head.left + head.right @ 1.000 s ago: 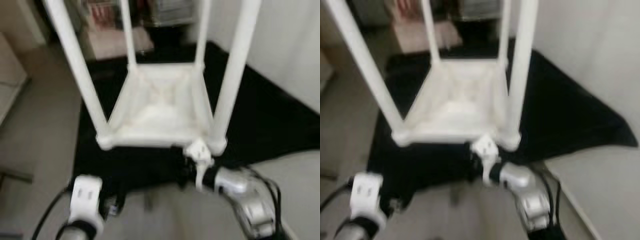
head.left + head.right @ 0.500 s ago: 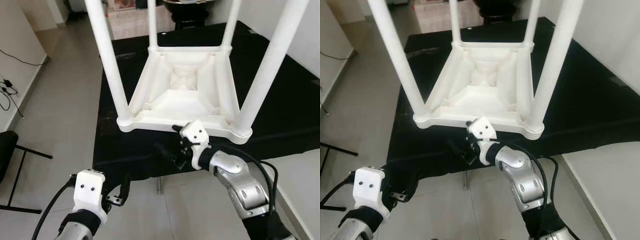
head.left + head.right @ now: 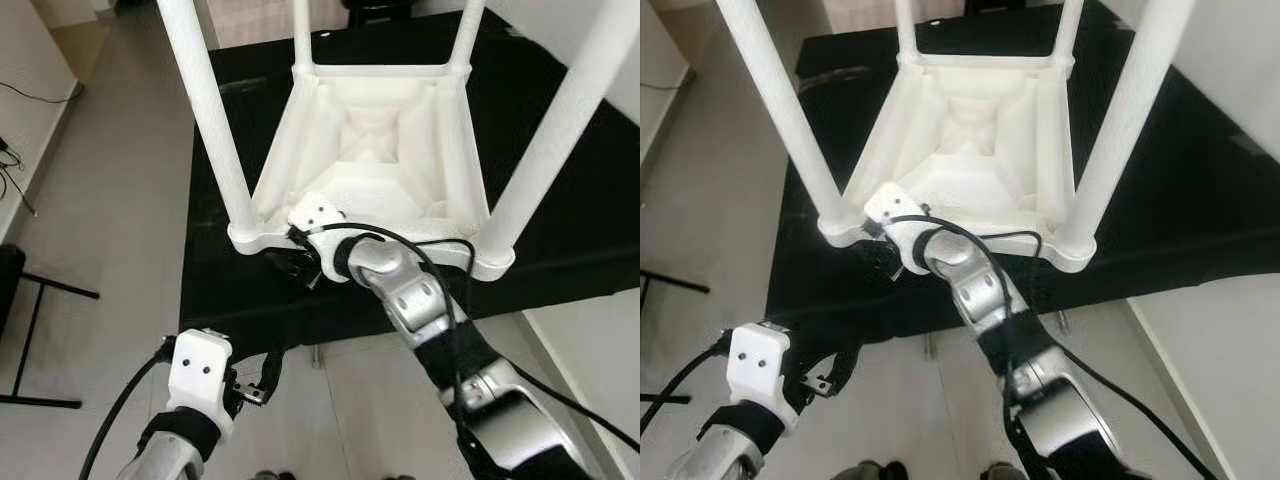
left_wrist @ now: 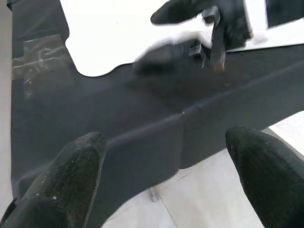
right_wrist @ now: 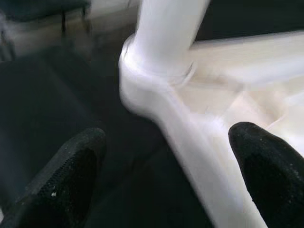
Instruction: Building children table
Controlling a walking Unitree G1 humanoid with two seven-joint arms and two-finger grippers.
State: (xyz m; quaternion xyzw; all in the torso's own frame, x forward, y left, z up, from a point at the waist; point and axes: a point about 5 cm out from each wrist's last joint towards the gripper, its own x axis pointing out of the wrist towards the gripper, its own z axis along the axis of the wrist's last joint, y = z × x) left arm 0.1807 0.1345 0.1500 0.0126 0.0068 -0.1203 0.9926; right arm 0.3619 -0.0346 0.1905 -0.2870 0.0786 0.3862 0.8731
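Right wrist view: right gripper (image 5: 166, 185) fingers apart, straddling upturned table (image 3: 375, 160) rim beside leg (image 5: 166, 33) | left gripper (image 4: 166, 190) fingers apart, below black cloth (image 4: 142, 128) edge

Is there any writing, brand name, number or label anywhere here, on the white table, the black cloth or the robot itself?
None can be read.
Table: plain white plastic, upside down, no lettering.
Black cloth: no print or tag.
Left end effector and its white wrist housing: two small dark dots, no text.
Right end effector and its white wrist housing: two small dark dots, no text.
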